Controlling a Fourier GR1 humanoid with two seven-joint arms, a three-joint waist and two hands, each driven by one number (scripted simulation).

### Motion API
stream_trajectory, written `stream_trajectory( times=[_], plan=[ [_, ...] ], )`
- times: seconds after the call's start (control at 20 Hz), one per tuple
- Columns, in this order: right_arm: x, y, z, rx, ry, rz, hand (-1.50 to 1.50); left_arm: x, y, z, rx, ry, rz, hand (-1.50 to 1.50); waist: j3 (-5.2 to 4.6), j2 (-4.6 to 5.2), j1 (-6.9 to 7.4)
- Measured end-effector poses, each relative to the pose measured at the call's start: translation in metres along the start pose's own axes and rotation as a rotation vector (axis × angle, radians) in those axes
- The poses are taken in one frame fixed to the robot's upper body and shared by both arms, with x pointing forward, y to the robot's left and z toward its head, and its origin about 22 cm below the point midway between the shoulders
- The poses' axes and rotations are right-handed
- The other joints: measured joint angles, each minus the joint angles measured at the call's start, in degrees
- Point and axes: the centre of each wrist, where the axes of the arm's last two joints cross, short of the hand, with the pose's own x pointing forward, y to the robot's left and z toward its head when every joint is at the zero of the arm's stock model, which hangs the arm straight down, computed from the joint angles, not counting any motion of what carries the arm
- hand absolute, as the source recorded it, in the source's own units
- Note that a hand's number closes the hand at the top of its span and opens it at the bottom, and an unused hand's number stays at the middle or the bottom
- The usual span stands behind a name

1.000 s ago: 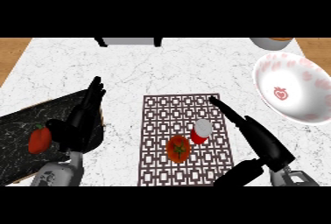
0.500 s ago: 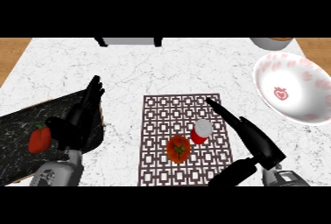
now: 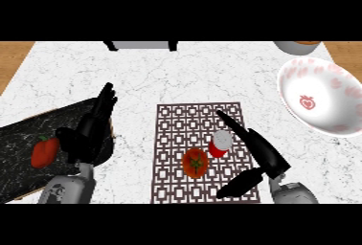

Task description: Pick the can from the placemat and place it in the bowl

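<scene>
Nothing is placed yet: the bowl (image 3: pixel 322 98) at two o'clock holds no can, the placemat (image 3: pixel 178 143) at centre bears the red can (image 3: pixel 220 143) beside a tomato (image 3: pixel 195 161), and the right hand (image 3: pixel 260 155), fingers straight and thumb spread, flanks it ungrasped.

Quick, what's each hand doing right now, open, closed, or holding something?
Left hand: open, fingers straight, holding nothing.
Right hand: open beside the can, holding nothing.
</scene>
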Motion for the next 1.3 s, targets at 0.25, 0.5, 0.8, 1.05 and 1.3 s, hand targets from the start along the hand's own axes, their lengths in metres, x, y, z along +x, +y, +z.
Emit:
stream_trajectory(
  times=[0.25,0.5,0.8,1.05,1.3],
  plan=[
    [-0.016,0.004,-0.007,-0.026,0.031,0.045,-1.5,0.0,0.005,0.003,-0.003,-0.003,-0.007,0.0,0.01,0.01,0.05],
    [-0.024,0.003,-0.016,-0.051,0.076,0.14,-1.5,0.003,0.002,0.001,-0.004,-0.004,-0.001,0.0,0.0,0.01,0.07],
    [-0.035,0.01,-0.03,-0.013,0.09,0.169,1.5,0.008,-0.006,0.003,-0.001,-0.004,-0.005,0.0,0.01,0.01,0.1],
    [-0.043,0.021,-0.035,0.076,0.018,0.272,1.5,0.006,-0.005,0.0,-0.001,-0.003,-0.002,0.0,-0.02,0.0,0.14],
    [-0.044,0.03,-0.038,0.117,-0.037,0.318,1.5,0.003,0.0,0.004,-0.002,-0.004,0.0,0.0,-0.06,-0.11,0.08]
  ],
)
